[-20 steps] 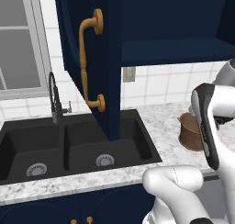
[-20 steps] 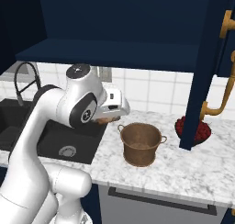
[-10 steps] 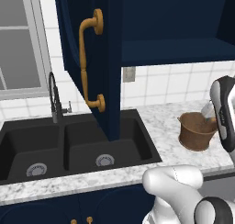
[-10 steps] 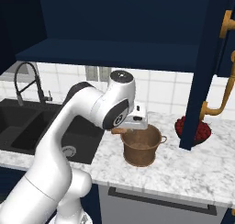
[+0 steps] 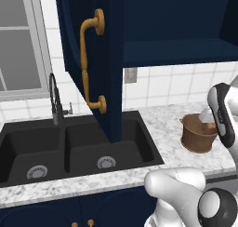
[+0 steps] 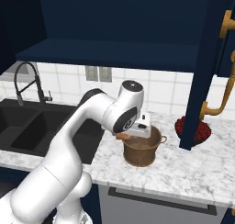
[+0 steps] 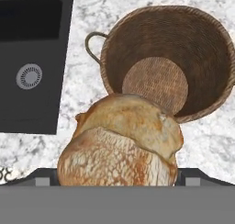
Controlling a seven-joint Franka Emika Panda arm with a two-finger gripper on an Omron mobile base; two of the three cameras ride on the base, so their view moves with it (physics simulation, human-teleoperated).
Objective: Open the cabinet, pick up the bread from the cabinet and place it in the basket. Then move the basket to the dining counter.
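Note:
The golden-brown bread sits between my gripper's fingers, which stand wide and are shut on it. It hangs just above the near rim of the round brown basket, whose woven inside has nothing in it. In the right base view the gripper hovers over the basket on the marbled counter, the bread showing at its left. The left base view shows the basket under my hand. The navy cabinet stands open, its door swung out. The dining counter is out of view.
A black double sink with a dark faucet lies left of the basket. A dark bowl of red fruit sits to the right, behind the other open door with its brass handle.
My arm has swung right from over the sink side to above the basket, carrying the bread with it. The basket and doors have stayed put.

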